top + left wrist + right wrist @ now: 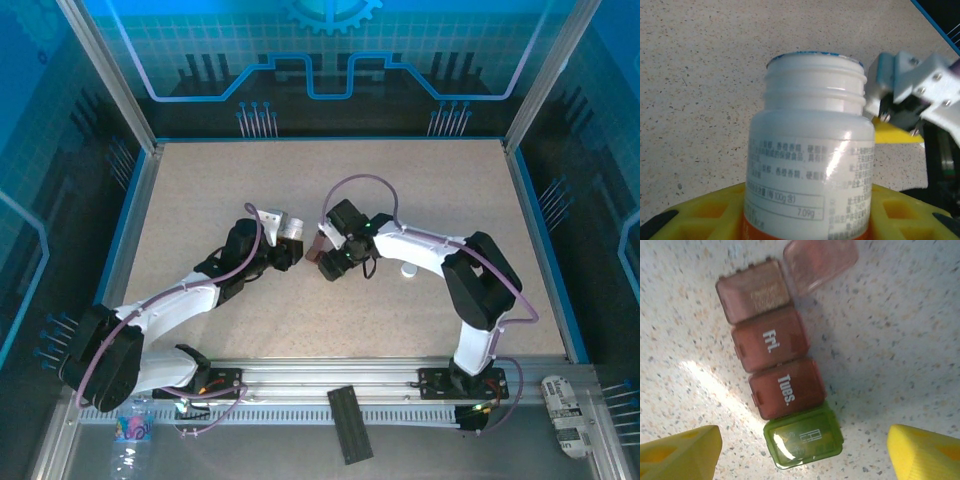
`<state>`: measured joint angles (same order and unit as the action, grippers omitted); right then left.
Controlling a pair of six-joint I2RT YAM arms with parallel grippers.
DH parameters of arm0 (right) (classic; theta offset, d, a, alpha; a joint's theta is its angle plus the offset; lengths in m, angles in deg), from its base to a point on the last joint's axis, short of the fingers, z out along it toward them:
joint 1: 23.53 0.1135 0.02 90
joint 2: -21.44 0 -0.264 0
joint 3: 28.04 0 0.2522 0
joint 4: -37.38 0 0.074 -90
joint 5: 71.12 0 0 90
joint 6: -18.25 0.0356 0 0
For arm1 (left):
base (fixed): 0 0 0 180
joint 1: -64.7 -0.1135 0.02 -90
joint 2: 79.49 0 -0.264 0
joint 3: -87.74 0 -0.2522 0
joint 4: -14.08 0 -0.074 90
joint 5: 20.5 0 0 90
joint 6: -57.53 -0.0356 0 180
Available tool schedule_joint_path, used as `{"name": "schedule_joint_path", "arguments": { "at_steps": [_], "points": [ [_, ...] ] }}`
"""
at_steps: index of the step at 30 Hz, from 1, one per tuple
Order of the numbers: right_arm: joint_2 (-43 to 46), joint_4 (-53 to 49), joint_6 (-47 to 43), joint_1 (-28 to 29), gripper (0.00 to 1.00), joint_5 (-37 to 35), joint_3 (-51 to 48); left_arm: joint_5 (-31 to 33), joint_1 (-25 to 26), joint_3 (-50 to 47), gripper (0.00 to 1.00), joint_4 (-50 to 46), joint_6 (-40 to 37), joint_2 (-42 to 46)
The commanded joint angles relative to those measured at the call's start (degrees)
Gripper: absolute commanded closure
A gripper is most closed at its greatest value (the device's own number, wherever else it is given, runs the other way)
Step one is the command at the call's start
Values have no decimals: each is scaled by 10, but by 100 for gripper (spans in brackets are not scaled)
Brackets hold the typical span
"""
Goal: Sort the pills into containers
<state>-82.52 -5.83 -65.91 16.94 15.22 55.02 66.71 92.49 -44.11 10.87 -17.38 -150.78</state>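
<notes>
The containers lie on the speckled table as a strip of three dark red compartments and a green one. The far red compartment's lid is flipped open. My right gripper hovers over the green end, open, with its yellow fingertips wide apart and touching nothing. In the top view it sits just over the strip. My left gripper is shut on a white, orange-banded bottle that has no cap and sits just left of the strip. The pills are hidden.
A white cap lies on the table right of the right gripper. The right gripper's body is close beside the bottle's mouth. A black block and a plastic bottle rest off the table at the near rail.
</notes>
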Motion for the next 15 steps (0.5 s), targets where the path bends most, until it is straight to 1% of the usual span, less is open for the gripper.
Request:
{"name": "schedule_joint_path", "arguments": {
  "at_steps": [1,8,15],
  "points": [
    [-13,-15,-7,7,11,-32,-11,-4,-5,19,100,0,0,16],
    [-35,-27,-3,4,11,-81,3,-4,-5,18,100,0,3,19],
    [-49,-28,15,-26,12,-73,19,-6,-5,17,100,-1,5,22]
  ]
}}
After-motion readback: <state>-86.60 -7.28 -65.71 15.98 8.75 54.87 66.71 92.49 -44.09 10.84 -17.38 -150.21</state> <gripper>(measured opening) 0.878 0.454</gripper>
